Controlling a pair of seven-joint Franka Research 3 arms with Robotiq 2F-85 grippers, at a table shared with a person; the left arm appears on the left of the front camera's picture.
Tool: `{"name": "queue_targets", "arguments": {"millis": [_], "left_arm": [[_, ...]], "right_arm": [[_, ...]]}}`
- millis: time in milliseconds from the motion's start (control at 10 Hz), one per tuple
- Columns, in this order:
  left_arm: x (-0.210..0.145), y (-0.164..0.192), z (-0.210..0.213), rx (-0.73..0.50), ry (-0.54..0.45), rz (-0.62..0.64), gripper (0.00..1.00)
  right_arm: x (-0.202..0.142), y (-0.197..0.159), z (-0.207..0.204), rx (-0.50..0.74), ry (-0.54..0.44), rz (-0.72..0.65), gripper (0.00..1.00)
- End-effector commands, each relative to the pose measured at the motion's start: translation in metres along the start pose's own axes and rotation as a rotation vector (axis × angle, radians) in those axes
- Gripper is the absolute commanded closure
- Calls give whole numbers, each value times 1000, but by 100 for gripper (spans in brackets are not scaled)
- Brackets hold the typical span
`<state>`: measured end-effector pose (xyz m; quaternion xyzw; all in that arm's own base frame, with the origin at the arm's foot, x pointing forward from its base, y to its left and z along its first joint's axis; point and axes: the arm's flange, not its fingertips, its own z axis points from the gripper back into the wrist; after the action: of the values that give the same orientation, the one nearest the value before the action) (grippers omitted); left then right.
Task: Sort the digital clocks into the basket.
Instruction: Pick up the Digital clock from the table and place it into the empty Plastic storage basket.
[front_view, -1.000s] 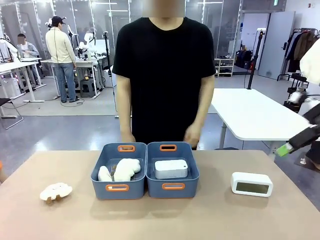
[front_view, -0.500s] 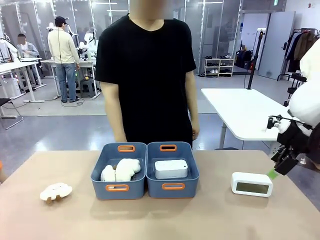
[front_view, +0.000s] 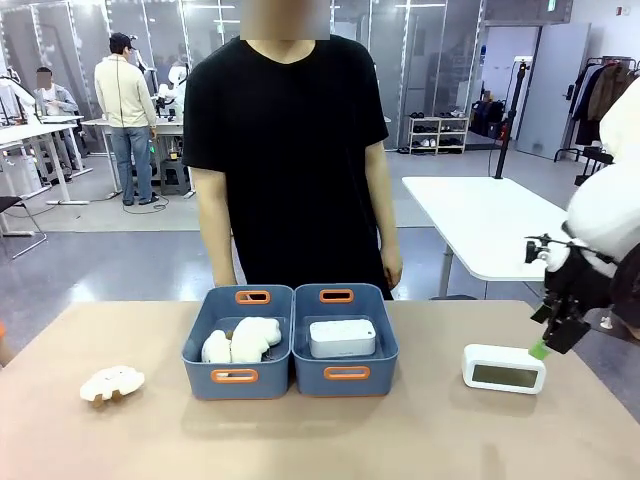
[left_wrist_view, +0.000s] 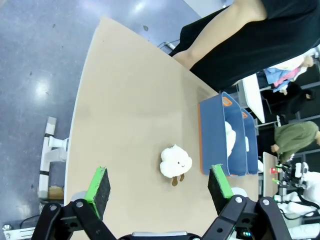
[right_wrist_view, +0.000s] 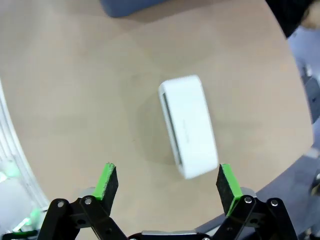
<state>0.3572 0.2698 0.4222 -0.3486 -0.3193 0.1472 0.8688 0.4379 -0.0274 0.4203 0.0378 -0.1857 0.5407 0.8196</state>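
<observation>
One white digital clock stands on the table at the right, its grey screen facing me. A second digital clock lies inside the right blue-grey basket. My right gripper hangs open just above and to the right of the table clock, not touching it. In the right wrist view that clock lies ahead between the spread green pads of the right gripper. My left gripper is open and holds nothing, high above the table's left end.
An identical bin on the left holds white plush toys. Another plush toy lies on the table at the left, seen as the plush toy from the left wrist. A person stands behind the bins, arms down.
My right arm has swung in from the right edge and come down beside the table clock. The person has shifted left.
</observation>
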Motion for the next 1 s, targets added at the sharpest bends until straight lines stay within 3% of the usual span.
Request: {"name": "queue_targets", "arguments": {"millis": [0, 700, 800, 900], "left_arm": [[-2, 0, 2, -12, 10, 0, 0], [-2, 0, 2, -12, 10, 0, 0], [-2, 0, 2, -12, 10, 0, 0], [-2, 0, 2, -12, 10, 0, 0]], "right_arm": [[3, -20, -45, -59, 15, 111, 0], [6, -25, -122, 90, 163, 224, 0], [6, -24, -125, 100, 185, 227, 39], [8, -25, -126, 99, 203, 230, 60]]}}
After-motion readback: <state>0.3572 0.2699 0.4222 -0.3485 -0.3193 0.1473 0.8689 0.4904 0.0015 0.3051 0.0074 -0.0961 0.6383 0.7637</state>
